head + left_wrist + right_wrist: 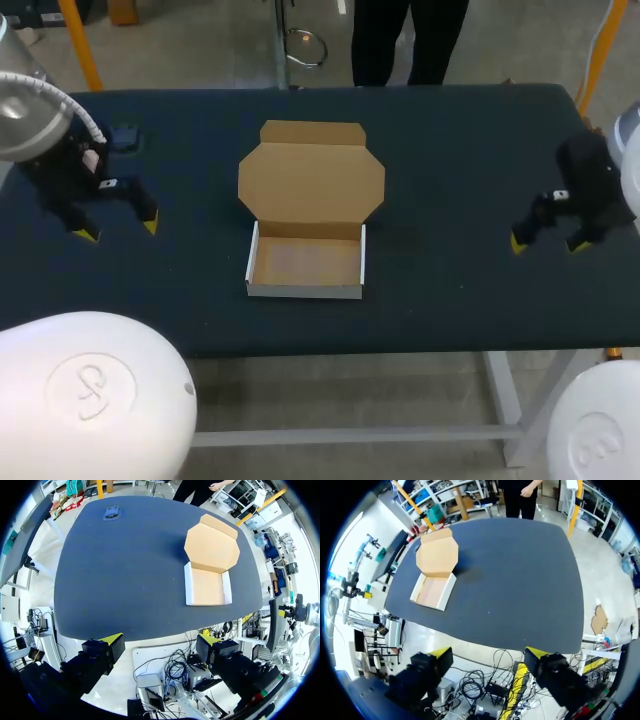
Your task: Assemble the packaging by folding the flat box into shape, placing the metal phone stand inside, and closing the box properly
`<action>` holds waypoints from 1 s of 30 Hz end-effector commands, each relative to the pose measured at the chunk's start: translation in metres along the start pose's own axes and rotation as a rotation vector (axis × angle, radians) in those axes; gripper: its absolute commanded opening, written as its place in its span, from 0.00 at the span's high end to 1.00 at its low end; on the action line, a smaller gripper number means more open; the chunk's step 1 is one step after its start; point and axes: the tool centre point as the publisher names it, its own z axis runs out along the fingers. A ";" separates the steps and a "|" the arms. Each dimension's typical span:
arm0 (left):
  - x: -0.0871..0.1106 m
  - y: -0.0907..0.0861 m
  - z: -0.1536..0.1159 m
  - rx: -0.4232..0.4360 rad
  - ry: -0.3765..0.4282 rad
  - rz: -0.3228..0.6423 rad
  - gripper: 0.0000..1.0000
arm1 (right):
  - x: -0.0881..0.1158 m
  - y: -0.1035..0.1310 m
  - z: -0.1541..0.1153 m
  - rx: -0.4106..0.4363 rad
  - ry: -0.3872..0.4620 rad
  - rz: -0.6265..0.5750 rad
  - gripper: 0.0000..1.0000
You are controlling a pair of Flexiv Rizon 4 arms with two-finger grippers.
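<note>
A cardboard box (pixel 306 262) sits in the middle of the table, folded into a shallow white-walled tray. Its brown lid (pixel 311 180) lies open and flat behind the tray. The tray is empty. A small dark object, apparently the phone stand (pixel 125 137), lies at the far left of the table. My left gripper (pixel 118 228) hovers open near the left edge, just in front of the stand. My right gripper (pixel 547 243) hovers open near the right edge. The left wrist view has its gripper (pixel 160 640) open, with the box (pixel 207 586) and the stand (pixel 111 513) far ahead. The right wrist gripper (pixel 487 653) is open too, the box (pixel 432 591) far ahead.
The dark blue table (pixel 450 150) has bare cloth on both sides of the box and in front of it. Both grippers are well apart from the box.
</note>
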 end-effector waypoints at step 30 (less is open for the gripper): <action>-0.036 -0.047 0.044 -0.005 -0.024 -0.023 0.00 | 0.004 -0.005 0.003 -0.010 -0.134 0.011 0.00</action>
